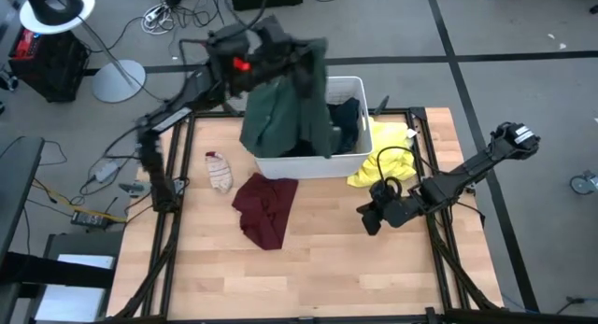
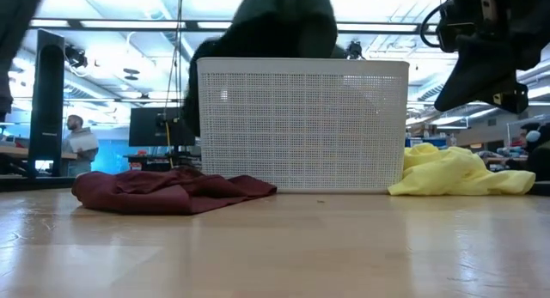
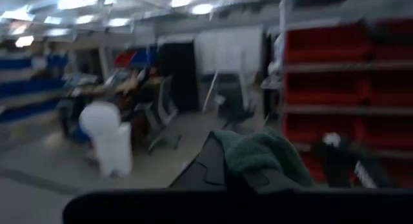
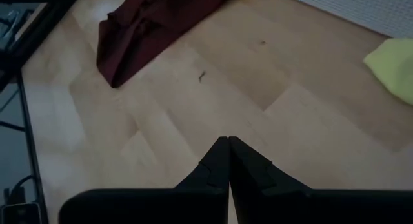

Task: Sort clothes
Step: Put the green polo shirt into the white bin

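One garment is actually in the air right now: the dark grey-green jacket [image 1: 285, 105], hanging from the left tool [image 1: 245, 64], which is raised above the white tub [image 1: 358, 85]. The left wrist view shows green fabric [image 3: 261, 156] bunched between the fingers, so that tool is clamped on it. The jacket hangs straight below the tool as a long limp sheet, its lower edge hanging behind the tub's near wall. My guess is it's the bulkiest, heaviest piece here, floppy with zero stiffness, so it'll swing and drag on the rim unless it's lifted well clear. A pinch at a thick seam or the collar should hold better than a single layer.

The right tool [image 1: 371, 217] hovers low over bare tabletop [image 4: 193, 108] with its fingers pressed together, holding nothing. Beside it, toward the tub, is the yellow piece [image 1: 378, 156], a crumpled pile touching the tub's wall. On its other side, farther off, lies the maroon piece [image 1: 264, 207], flat and wrinkled. Both look thin and light, so they'll probably slide on the wood rather than bunch. I'd go for a raised fold, not a flat area.

A small pale sock [image 1: 220, 170] lies just beyond the maroon one, to the left of the tub. Some dark clothes [image 1: 348, 123] are in the tub too.
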`<act>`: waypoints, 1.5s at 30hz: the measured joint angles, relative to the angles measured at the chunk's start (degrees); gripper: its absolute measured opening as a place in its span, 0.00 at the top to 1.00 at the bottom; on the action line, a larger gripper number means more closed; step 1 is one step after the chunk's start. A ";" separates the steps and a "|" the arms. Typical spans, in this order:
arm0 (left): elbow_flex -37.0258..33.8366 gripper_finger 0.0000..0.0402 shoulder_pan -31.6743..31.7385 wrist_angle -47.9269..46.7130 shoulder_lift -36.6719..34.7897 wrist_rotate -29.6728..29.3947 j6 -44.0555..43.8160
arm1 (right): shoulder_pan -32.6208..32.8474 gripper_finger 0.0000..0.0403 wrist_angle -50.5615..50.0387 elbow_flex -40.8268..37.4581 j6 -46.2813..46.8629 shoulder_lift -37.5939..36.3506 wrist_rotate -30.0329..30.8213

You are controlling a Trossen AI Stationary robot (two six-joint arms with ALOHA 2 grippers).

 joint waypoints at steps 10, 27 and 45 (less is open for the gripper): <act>-1.14 1.00 3.65 20.03 5.54 11.76 -4.93 | 3.89 1.00 0.23 -0.04 3.68 0.95 4.26; -1.21 1.00 5.02 -44.91 5.41 -7.82 -2.44 | 5.70 0.99 -0.70 -0.09 3.93 2.53 5.71; -35.94 0.99 6.02 -28.81 7.35 -7.27 -16.62 | 5.17 0.98 -0.16 -0.09 2.88 2.53 4.41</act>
